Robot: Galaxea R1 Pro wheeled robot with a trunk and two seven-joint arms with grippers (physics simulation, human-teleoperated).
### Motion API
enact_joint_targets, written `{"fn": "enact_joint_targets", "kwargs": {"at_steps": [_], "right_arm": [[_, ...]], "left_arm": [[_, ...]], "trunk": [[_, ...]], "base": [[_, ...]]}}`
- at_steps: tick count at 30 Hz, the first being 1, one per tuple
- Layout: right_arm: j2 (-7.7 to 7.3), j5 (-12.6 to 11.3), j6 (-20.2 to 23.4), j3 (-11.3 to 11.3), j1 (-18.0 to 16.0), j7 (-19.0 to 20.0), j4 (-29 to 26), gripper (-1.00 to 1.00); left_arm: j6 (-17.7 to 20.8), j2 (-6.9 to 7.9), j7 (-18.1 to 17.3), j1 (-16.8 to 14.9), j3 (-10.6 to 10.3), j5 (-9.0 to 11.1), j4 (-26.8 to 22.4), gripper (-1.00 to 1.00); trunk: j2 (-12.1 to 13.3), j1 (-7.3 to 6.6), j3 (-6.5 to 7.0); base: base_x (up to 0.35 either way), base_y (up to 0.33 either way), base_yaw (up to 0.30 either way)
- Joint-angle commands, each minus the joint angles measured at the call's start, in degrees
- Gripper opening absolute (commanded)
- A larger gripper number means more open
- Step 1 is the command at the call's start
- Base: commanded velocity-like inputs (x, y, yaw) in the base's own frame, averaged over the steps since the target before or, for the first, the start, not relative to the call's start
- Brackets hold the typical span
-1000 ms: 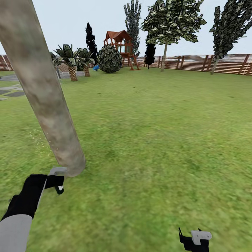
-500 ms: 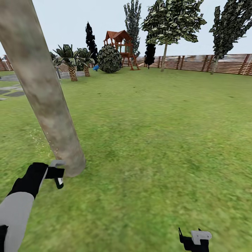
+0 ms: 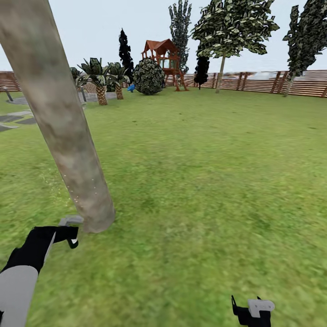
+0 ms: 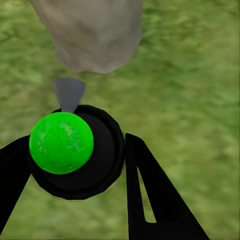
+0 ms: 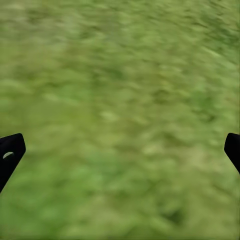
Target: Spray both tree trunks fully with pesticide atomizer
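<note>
A thick tree trunk (image 3: 63, 122) of blotchy grey-tan bark leans across the left of the head view, and its foot (image 4: 95, 35) shows in the left wrist view. My left gripper (image 3: 69, 232) (image 4: 75, 155) hangs just short of that foot, shut on the pesticide atomizer (image 4: 100, 170). The atomizer is a dark round body with a green cap (image 4: 61, 142) and a grey nozzle (image 3: 70, 221) pointing at the trunk. Fine pale specks dot the bark and the grass to its left. My right gripper (image 3: 252, 311) (image 5: 120, 150) stays low over bare lawn, open, with its fingertips (image 5: 10, 150) far apart.
Green lawn stretches to a brown slatted fence (image 3: 272, 81). Far back stand short palms (image 3: 100, 75), a round shrub (image 3: 148, 76), a red play tower (image 3: 163, 59) and leafy trees (image 3: 231, 22). Grey paving (image 3: 13, 120) lies at the far left.
The whole head view has shifted slightly, so the camera moved. My left gripper rose beside the trunk's foot, then dropped again, still holding the atomizer. The right gripper stayed put.
</note>
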Motion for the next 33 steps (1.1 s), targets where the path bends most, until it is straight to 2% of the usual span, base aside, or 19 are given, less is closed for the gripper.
{"fn": "enact_joint_targets", "kwargs": {"at_steps": [1,3,5,6,8,9,10,11,14,15,17,18,21,33], "right_arm": [[0.00,0.6,-0.1,-0.3,0.0,-0.3,0.1,1.00],[0.00,0.6,-0.1,-0.3,0.0,-0.3,0.1,1.00],[-0.02,0.6,-0.1,-0.3,0.0,-0.3,0.1,1.00],[0.00,0.6,-0.1,-0.3,0.0,-0.3,0.1,1.00],[0.00,0.7,-0.1,-0.2,0.0,-0.3,0.1,1.00],[0.00,0.7,-0.1,-0.2,0.0,-0.3,0.1,1.00],[0.00,0.7,-0.1,-0.3,0.0,-0.3,0.1,1.00],[0.00,0.6,-0.1,-0.3,0.0,-0.3,0.1,1.00],[0.00,0.6,-0.1,-0.3,0.0,-0.3,0.1,1.00],[0.00,0.6,-0.1,-0.2,0.0,-0.3,0.1,1.00],[0.00,0.6,-0.1,-0.3,0.0,-0.3,0.1,1.00],[0.00,0.6,-0.1,-0.2,0.0,-0.3,0.1,1.00],[0.00,0.6,-0.1,-0.3,0.0,-0.3,0.1,1.00],[-0.03,0.6,-0.1,-0.3,0.0,-0.3,0.1,1.00]], "left_arm": [[-1.2,-0.10,-0.7,1.0,0.8,-0.5,-0.1,-1.00],[-0.4,-0.42,-0.9,1.1,0.3,-0.5,-0.3,-1.00],[4.7,-0.44,-1.0,0.8,-0.8,-0.4,-0.6,-1.00],[10.4,-0.36,-1.2,-0.7,-2.1,-0.4,-1.7,-1.00],[16.5,-0.14,-1.8,-5.0,-4.4,-0.4,-3.6,-1.00],[18.6,-0.01,-2.1,-6.2,-4.9,-0.3,-3.9,-1.00],[21.4,0.56,-2.7,-7.8,-5.3,-0.3,-4.1,-1.00],[23.6,1.85,-3.6,-9.0,-5.7,-0.3,-4.1,-1.00],[25.1,4.45,-5.2,-9.7,-6.9,-0.3,-3.9,-1.00],[25.3,4.82,-5.7,-9.8,-7.5,-0.3,-3.9,-1.00],[25.7,5.20,-7.4,-9.5,-11.2,-0.4,-4.1,-1.00],[25.7,5.17,-7.7,-9.3,-12.3,-0.4,-4.1,-1.00],[25.7,5.07,-7.8,-9.1,-13.0,-0.4,-4.2,-1.00],[25.9,4.87,-7.8,-9.4,-12.7,-0.3,-4.8,-1.00]], "trunk": [[0.0,-0.01,-0.05],[0.0,-0.01,-0.05],[0.0,-0.01,-0.05],[0.0,-0.01,-0.05],[0.0,-0.01,-0.05],[0.0,-0.01,-0.05],[0.0,-0.01,-0.05],[0.0,-0.01,-0.05],[0.0,-0.01,-0.05],[0.0,-0.01,-0.05],[0.0,-0.01,-0.05],[0.0,-0.01,-0.05],[0.0,-0.01,-0.05],[0.0,-0.01,-0.05]], "base": [[0.001,0.000,0.003],[0.000,0.000,0.001],[0.000,0.000,0.000],[0.000,0.000,0.000],[0.000,0.000,0.000],[0.000,0.000,0.000],[0.000,0.000,0.000],[0.000,0.000,0.000],[0.000,0.000,0.000],[0.000,0.000,0.000],[0.000,0.000,0.005],[0.000,0.000,0.066],[0.000,0.000,0.024],[0.026,-0.026,0.170]]}}
